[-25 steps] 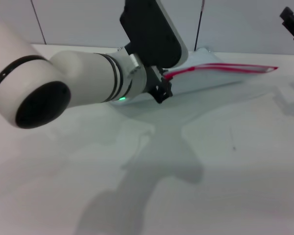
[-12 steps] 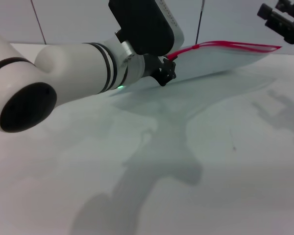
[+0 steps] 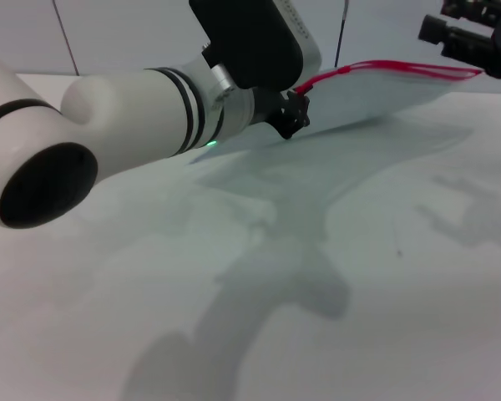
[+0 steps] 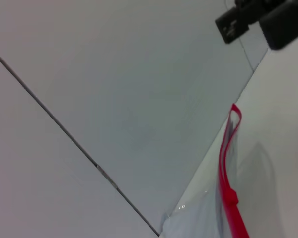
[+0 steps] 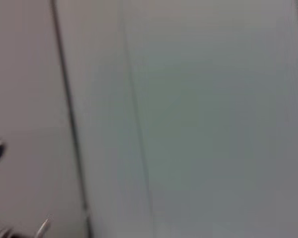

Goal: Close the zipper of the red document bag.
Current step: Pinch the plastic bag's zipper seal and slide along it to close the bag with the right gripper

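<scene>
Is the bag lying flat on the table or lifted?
Lifted: the bag tilts up off the table, its zipper edge raised, the left gripper at one end.

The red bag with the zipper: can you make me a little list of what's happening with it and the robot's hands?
bag: clear pouch, lifted at one end, tilted off the white table
zipper: red strip along the top edge
left gripper: holds the near end of the zipper
right gripper: in the air by the far end of the zipper, apart from it
zipper slider: too small to tell
</scene>
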